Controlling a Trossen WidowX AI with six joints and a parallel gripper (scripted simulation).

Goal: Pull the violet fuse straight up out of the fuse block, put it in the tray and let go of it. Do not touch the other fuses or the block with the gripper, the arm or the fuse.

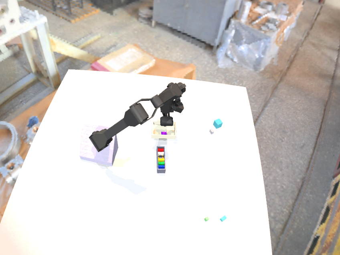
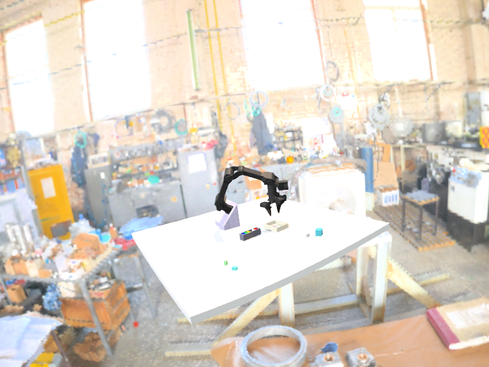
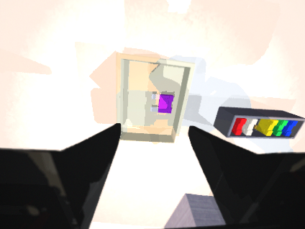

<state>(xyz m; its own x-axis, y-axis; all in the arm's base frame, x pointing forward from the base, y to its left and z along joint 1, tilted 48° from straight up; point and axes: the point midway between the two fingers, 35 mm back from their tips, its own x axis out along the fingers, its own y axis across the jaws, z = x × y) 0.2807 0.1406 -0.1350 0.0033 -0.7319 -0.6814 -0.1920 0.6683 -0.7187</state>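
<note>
The violet fuse (image 1: 163, 132) (image 3: 165, 104) lies on its side on the floor of the cream tray (image 1: 156, 134) (image 2: 282, 225) (image 3: 124, 97), clear of the fingers. My gripper (image 1: 166, 120) (image 2: 274, 209) (image 3: 155, 128) is open and empty and hangs above the tray. The grey fuse block (image 1: 164, 170) (image 2: 244, 236) (image 3: 225, 122) stands just beside the tray and holds red, white, yellow, green and blue fuses. In the wrist view the two dark fingers spread wide at the bottom, with the tray between them.
The arm's lilac base block (image 1: 90, 153) (image 2: 229, 221) stands left of the tray. A cyan cube (image 1: 217, 123) (image 2: 318, 231) and a small white cube (image 1: 211, 131) lie to the right. A small green cube (image 1: 206, 218) and a cyan one (image 1: 223, 218) lie near the front.
</note>
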